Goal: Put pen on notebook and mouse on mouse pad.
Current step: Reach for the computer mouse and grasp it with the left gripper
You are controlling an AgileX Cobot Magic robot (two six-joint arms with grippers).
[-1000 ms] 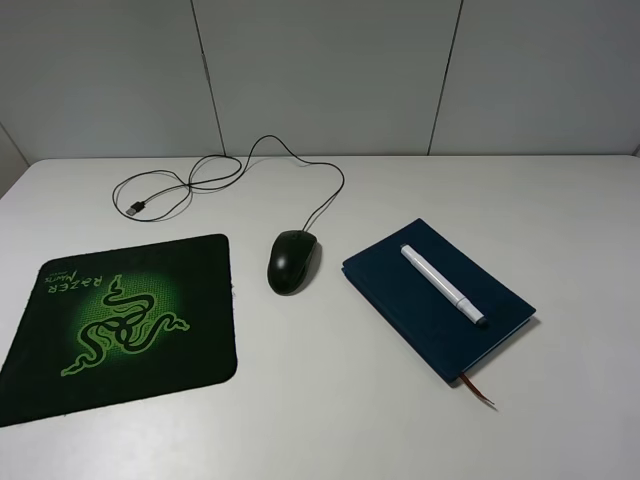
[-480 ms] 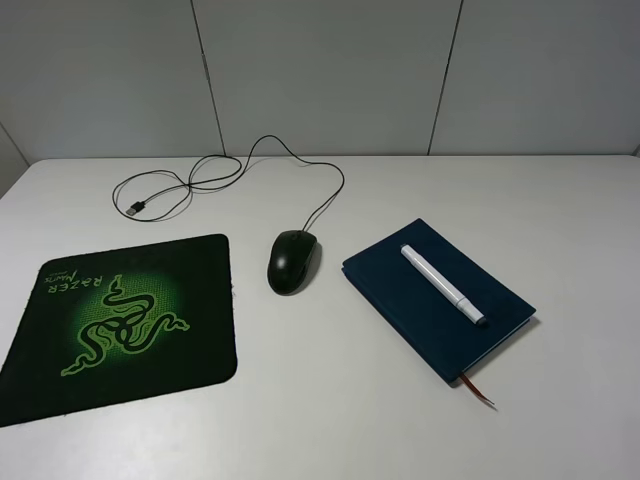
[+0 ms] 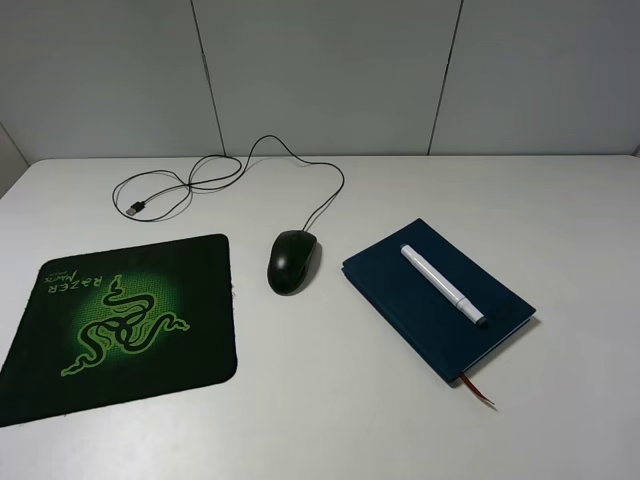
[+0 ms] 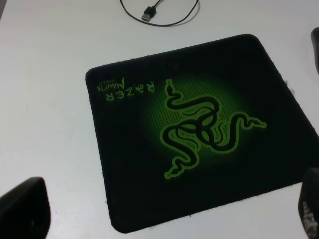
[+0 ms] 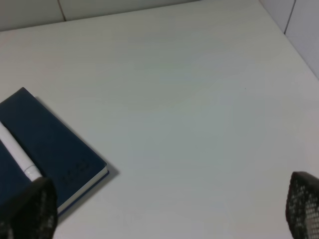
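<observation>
The pen (image 3: 443, 285) already lies on the notebook (image 3: 410, 305), so that half looks done. The step in hand is the mouse (image 3: 292, 261), which sits on the bare desk (image 3: 330, 400) just beside the pad (image 3: 130, 320), off the pad's notebook-side edge and not touching it. The notebook lies farther out from the pad, beyond the mouse.

The left jaws stand wide and empty above the pad. The right jaws are also wide and empty, hanging over the desk at the notebook's end, well away from the pad.

The mouse's long axis runs roughly parallel to the pad's nearest side edge. Its cable end points to the back of the desk and its rounded tail to the front. The cable (image 3: 343, 183) leaves that end, curves back and loops behind the pad's far edge, ending in a plug (image 3: 133, 208).

The left arm seems best placed for the move. It should bring the jaws crosswise to the long axis and close low on the two narrow flanks, since the glossy, domed shell could squirt out of a high pinch. A small lift and a short sideways carry onto the green logo should do. The cable has slack, but a high lift may drag its loops.

The pen's long axis follows the notebook's length, grey tip toward the ribbon (image 3: 480, 392) end.
</observation>
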